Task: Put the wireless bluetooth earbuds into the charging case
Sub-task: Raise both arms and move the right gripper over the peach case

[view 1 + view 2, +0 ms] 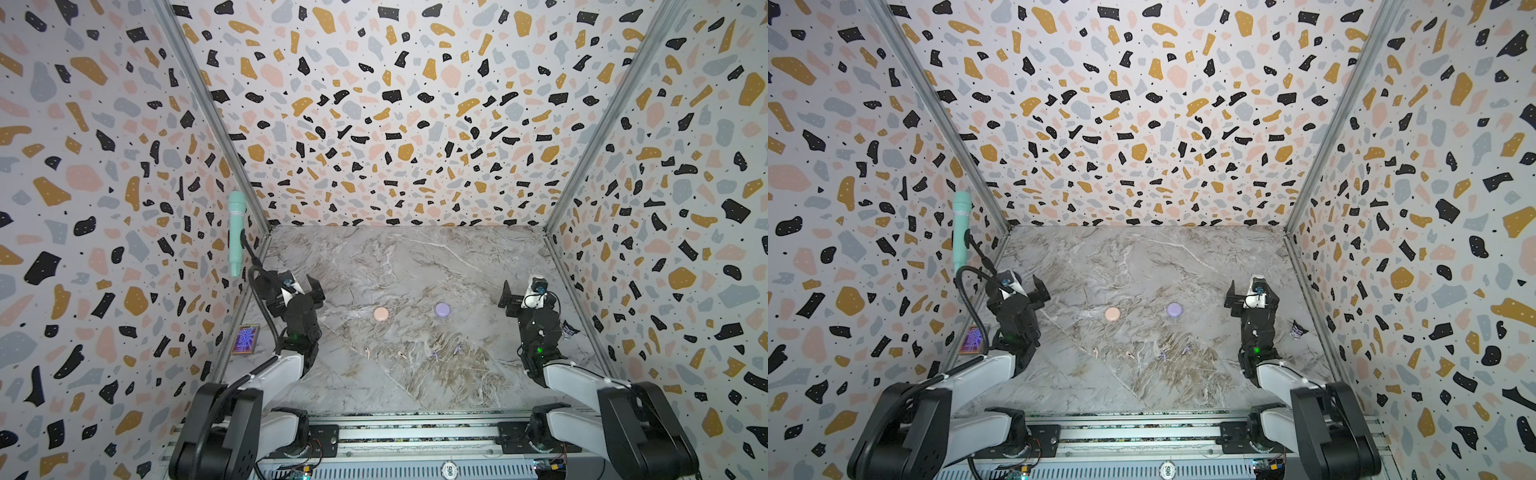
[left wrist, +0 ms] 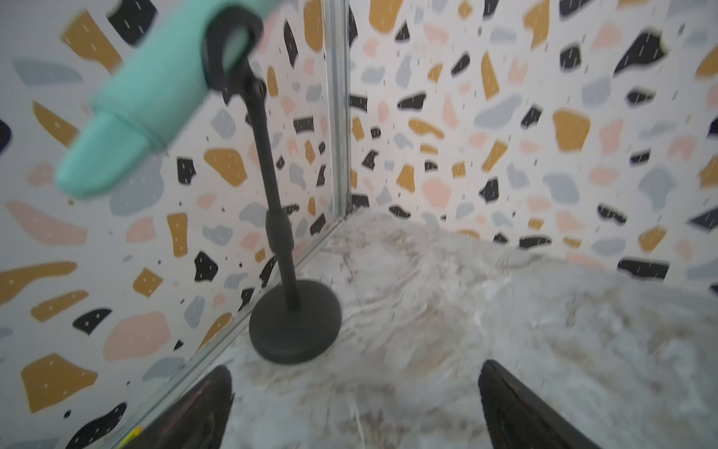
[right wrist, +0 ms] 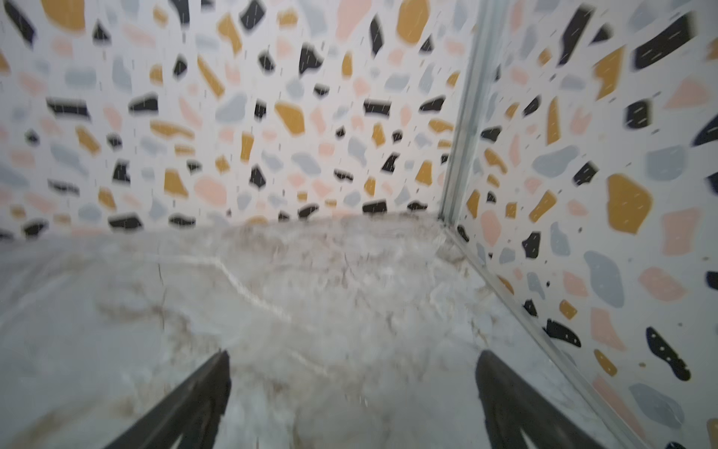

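Two round charging cases lie mid-table in both top views: a peach-pink case [image 1: 380,313] [image 1: 1112,313] and a lavender case [image 1: 442,309] [image 1: 1174,309]. Nearer the front lie the earbuds in a loose row: two pale earbuds [image 1: 367,352] [image 1: 401,354] and two lavender earbuds [image 1: 435,355] [image 1: 457,350]. My left gripper [image 1: 305,286] [image 2: 355,408] hovers open at the left, well away from them. Over at the right my right gripper [image 1: 512,297] [image 3: 351,404] is open too. Both wrist views show only bare marble between the fingers; cases and earbuds are out of those views.
A mint microphone [image 1: 237,232] on a black stand with a round base [image 2: 295,326] stands by the left wall, close to my left gripper. A colourful card [image 1: 245,339] lies flat by the left wall. A crumpled wrapper [image 1: 570,329] lies by the right wall. Patterned walls enclose three sides.
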`<action>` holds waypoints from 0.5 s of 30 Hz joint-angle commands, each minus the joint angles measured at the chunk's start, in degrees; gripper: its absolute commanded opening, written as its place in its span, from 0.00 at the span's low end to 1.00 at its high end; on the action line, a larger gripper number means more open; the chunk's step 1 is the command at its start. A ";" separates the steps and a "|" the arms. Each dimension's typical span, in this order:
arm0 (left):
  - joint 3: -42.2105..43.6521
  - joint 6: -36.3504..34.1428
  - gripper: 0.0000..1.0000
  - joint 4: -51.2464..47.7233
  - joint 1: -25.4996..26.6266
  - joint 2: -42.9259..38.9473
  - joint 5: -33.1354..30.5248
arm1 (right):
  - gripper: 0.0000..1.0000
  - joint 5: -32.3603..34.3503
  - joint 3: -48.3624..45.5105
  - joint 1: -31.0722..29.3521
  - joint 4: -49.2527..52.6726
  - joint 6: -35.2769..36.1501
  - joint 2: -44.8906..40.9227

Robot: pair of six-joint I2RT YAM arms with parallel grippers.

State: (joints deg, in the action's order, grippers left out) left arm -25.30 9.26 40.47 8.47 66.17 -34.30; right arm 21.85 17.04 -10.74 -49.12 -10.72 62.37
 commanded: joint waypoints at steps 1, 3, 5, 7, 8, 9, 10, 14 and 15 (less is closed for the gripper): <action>-7.19 6.69 1.00 -12.47 0.23 -5.85 5.37 | 0.99 13.26 13.60 1.55 33.59 -26.25 -7.67; -10.63 14.96 1.00 -18.74 0.23 -8.73 5.60 | 0.99 -1.76 16.94 5.94 36.35 -24.22 -9.80; -14.72 22.49 1.00 -30.06 0.23 -11.75 3.60 | 0.99 -12.83 17.68 8.94 36.72 -25.62 -11.59; -16.47 25.22 1.00 -36.20 0.23 -15.05 2.74 | 0.99 -18.55 16.80 9.76 34.19 -25.62 -13.69; -15.60 25.29 1.00 -36.00 0.23 -17.04 4.15 | 0.99 -19.47 16.39 9.72 33.60 -25.50 -14.46; -14.05 24.96 1.00 -34.46 0.23 -19.12 7.16 | 0.99 -20.10 16.23 9.75 34.14 -26.60 -15.33; -12.41 25.10 1.00 -33.16 0.23 -21.06 9.20 | 0.99 -19.76 15.90 9.67 34.67 -29.32 -16.09; -6.90 24.85 1.00 -32.33 0.28 -27.36 14.40 | 0.99 -23.27 15.58 9.60 36.63 -34.19 -17.78; -6.99 24.70 1.00 -34.23 0.32 -28.13 14.27 | 0.99 -25.34 16.40 9.59 37.83 -33.75 -17.36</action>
State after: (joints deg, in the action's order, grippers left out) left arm -33.43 32.45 10.15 8.67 39.64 -24.12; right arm 2.72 32.42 -1.13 -15.18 -40.71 45.78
